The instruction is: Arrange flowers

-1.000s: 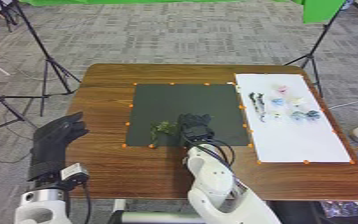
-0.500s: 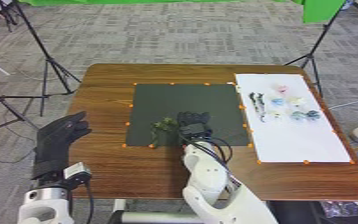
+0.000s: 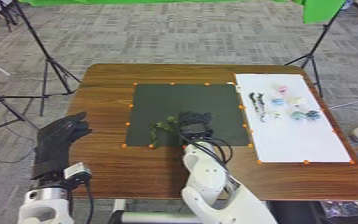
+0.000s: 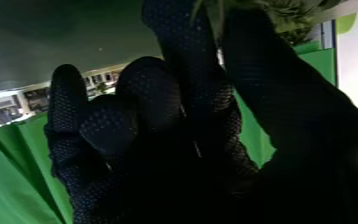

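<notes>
Right hand (image 3: 195, 126) hangs over the dark mat at the middle of the brown counter (image 3: 103, 102), while the left hand (image 3: 62, 131), fingers loosely apart, is above the counter's left side. Larger things first, the mat (image 3: 180, 97) has the white sheet (image 3: 300, 147) to its right, and on that lie two slender dark stems (image 3: 257, 105) side by side, with flowers to their right: a pink one (image 3: 282, 89) farthest back, pale ones nearer, and a blue-green one (image 3: 313, 115) at the right. Smallest comes the green sprig (image 3: 163, 127), above the mat and just left of the right hand, which pinches it between thumb and finger.
</notes>
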Tool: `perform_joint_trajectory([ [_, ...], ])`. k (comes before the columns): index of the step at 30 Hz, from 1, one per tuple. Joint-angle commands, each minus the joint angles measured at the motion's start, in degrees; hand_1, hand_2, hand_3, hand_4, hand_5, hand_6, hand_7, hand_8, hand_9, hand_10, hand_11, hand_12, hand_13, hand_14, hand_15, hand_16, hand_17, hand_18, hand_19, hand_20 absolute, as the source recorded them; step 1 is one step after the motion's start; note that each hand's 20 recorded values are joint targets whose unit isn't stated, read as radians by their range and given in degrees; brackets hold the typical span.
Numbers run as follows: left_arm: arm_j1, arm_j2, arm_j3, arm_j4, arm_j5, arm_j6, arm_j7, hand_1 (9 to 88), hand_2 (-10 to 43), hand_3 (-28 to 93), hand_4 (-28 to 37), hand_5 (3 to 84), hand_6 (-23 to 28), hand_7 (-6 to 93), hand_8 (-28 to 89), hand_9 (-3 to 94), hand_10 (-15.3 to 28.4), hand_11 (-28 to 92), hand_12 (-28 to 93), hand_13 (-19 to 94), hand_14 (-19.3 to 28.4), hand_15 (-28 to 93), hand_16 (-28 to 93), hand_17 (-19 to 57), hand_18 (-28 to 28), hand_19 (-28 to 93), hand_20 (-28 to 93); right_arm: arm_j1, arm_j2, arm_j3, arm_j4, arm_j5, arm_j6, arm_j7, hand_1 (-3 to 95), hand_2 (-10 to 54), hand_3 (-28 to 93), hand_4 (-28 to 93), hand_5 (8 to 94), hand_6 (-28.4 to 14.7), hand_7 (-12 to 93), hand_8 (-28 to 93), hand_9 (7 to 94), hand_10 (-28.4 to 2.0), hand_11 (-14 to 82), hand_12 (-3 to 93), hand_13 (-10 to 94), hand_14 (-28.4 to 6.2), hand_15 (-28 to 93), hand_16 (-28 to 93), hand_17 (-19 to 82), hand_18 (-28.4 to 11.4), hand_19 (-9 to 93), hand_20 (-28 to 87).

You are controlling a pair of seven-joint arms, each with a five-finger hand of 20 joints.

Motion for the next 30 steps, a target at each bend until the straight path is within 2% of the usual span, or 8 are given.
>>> perform_joint_trajectory([
  [1, 0.86, -0.1, -0.48, -0.32, 0.4, -0.17, -0.71, 29.5, 3.4, 82, -14.0, 53.2, 16.7, 20.2, -10, 42.8, 24.5, 52, 13, 34, 28.4, 84, -22, -3.1, 24.9, 55, 47, -1.88, -0.31, 0.65, -0.4, 0.42, -2.52, -0.23, 34.7, -7.6, 77, -21, 82.3, -4.3, 33, -4, 67.6, -22.6, 67.0, 33.9, 55, -26.7, 88, 32, 14, -28.4, 71, 33],
  [6, 1.04, 0.34, -0.3, -0.45, 0.02, 0.04, -0.31, 29.6, 3.4, 82, -14.0, 53.2, 16.8, 20.1, -10, 42.9, 24.6, 52, 13, 34, 28.4, 84, -22, -3.1, 24.9, 55, 47, -1.88, -0.71, 1.25, -0.54, 0.22, -3.98, -0.14, 32.8, -6.8, 77, -21, 81.2, -5.1, 34, -9, 66.3, -23.4, 67.2, 33.8, 54, -27.4, 89, 32, 14, -28.4, 70, 35],
  [13, 2.45, -0.04, -0.65, -0.85, -0.41, 0.73, 0.5, 29.5, 3.5, 82, -13.8, 53.2, 16.7, 20.2, -10, 42.9, 24.5, 52, 13, 34, 28.4, 84, -22, -3.2, 24.9, 55, 47, -0.21, 0.77, 0.39, -0.63, -0.16, 0.17, 0.22, 29.8, -4.9, 76, -21, 78.2, -6.3, 34, -9, 62.8, -24.8, 67.3, 34.2, 53, -28.3, 89, 31, 14, -28.4, 68, 37],
  [18, 4.1, 0.24, -1.55, -1.32, -1.46, 1.91, 2.11, 29.6, 3.5, 82, -13.8, 53.2, 16.8, 20.1, -10, 42.9, 24.5, 52, 13, 34, 28.4, 84, -22, -3.1, 24.8, 55, 47, 2.43, 3.62, -0.88, -2.51, 1.15, 3.31, 0.86, 26.5, -2.5, 76, -21, 73.0, -9.2, 33, -9, 57.3, -27.6, 65.9, 32.5, 49, -28.4, 88, 29, 13, -28.4, 67, 39],
  [23, 6.77, 0.05, -3.94, -2.09, -1.83, 2.78, 2.88, 29.3, 3.4, 82, -14.1, 53.1, 16.7, 20.1, -10, 42.9, 24.6, 52, 13, 34, 28.4, 84, -22, -3.2, 24.8, 55, 47, 3.46, 5.03, -0.18, -5.38, 3.56, 3.05, 1.2, 25.6, -2.3, 76, -20, 71.2, -10.5, 31, -9, 55.3, -28.3, 64.1, 31.5, 48, -28.4, 87, 27, 12, -28.4, 67, 40],
  [25, 7.03, 0.55, -3.74, -2.08, -2.63, 2.9, 3.65, 29.3, 3.4, 82, -14.1, 53.1, 16.7, 20.2, -10, 42.9, 24.6, 52, 13, 34, 28.4, 84, -22, -3.2, 24.8, 55, 47, 3.41, 5.39, -0.41, -5.84, 3.77, 3.45, 1.03, 25.6, -2.3, 76, -20, 72.1, -10.6, 31, -9, 55.3, -28.3, 64.0, 31.6, 48, -28.4, 87, 27, 12, -28.4, 67, 41],
  [29, 5.5, 0.16, -2.42, -1.55, -2.16, 2.3, 3.07, 29.3, 3.4, 82, -14.2, 53.1, 16.7, 20.2, -10, 42.9, 24.6, 52, 13, 34, 28.4, 84, -22, -3.3, 24.8, 55, 47, 2.3, 4.11, 1.11, -4.83, 3.58, -0.85, -0.8, 26.1, -2.1, 76, -20, 72.8, -10.6, 32, -8, 55.5, -28.4, 63.8, 32.0, 48, -28.4, 87, 27, 12, -28.4, 66, 41],
  [30, 5.1, -0.36, -2.28, -1.46, -1.33, 1.9, 2.43, 29.3, 3.4, 82, -14.2, 53.1, 16.7, 20.2, -10, 42.9, 24.6, 52, 13, 34, 28.4, 84, -22, -3.3, 24.8, 55, 47, 1.99, 3.95, 1.25, -4.52, 3.79, -1.4, -0.68, 26.3, -1.9, 76, -20, 72.9, -10.6, 32, -8, 55.3, -28.4, 63.7, 32.0, 47, -28.4, 87, 27, 12, -28.4, 66, 41],
])
